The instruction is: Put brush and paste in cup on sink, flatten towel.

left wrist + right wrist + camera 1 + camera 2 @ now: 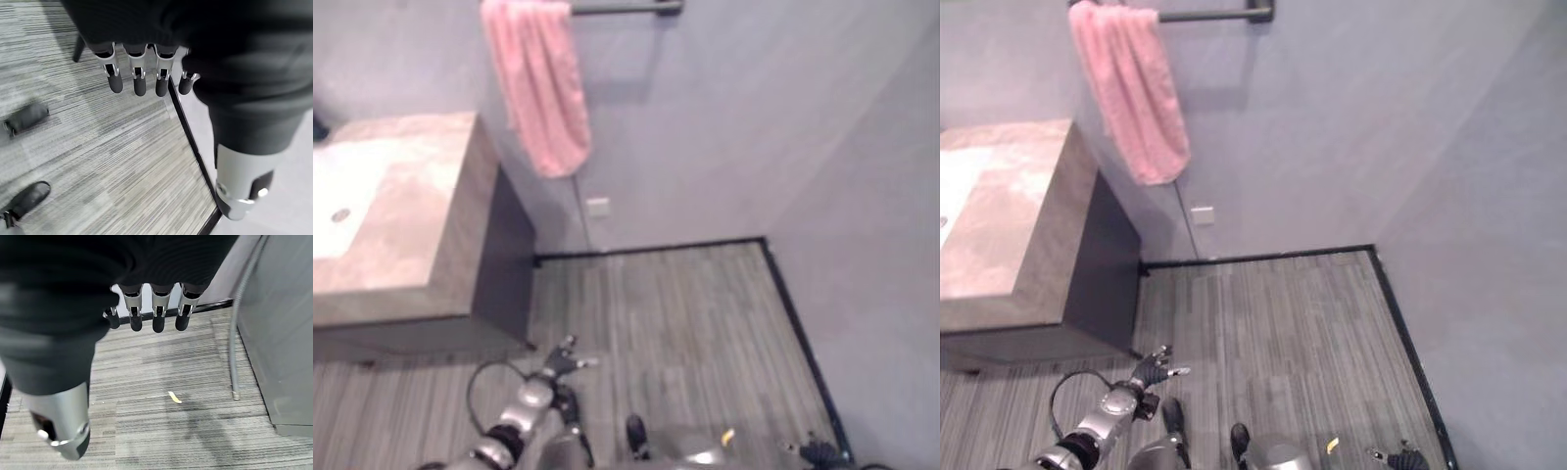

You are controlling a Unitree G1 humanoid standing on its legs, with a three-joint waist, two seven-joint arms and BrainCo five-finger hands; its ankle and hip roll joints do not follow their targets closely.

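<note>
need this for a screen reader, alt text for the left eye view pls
A pink towel hangs bunched at one end of a dark wall rail, above a grey striped floor. A stone-topped sink counter stands at left, and the robot's left hand hangs low, open and empty.

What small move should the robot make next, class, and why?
Probably raise the left hand toward the pink towel, which hangs bunched at one end of the rail. Both hands are open, low over the floor, holding nothing; the right hand is moving.
</note>
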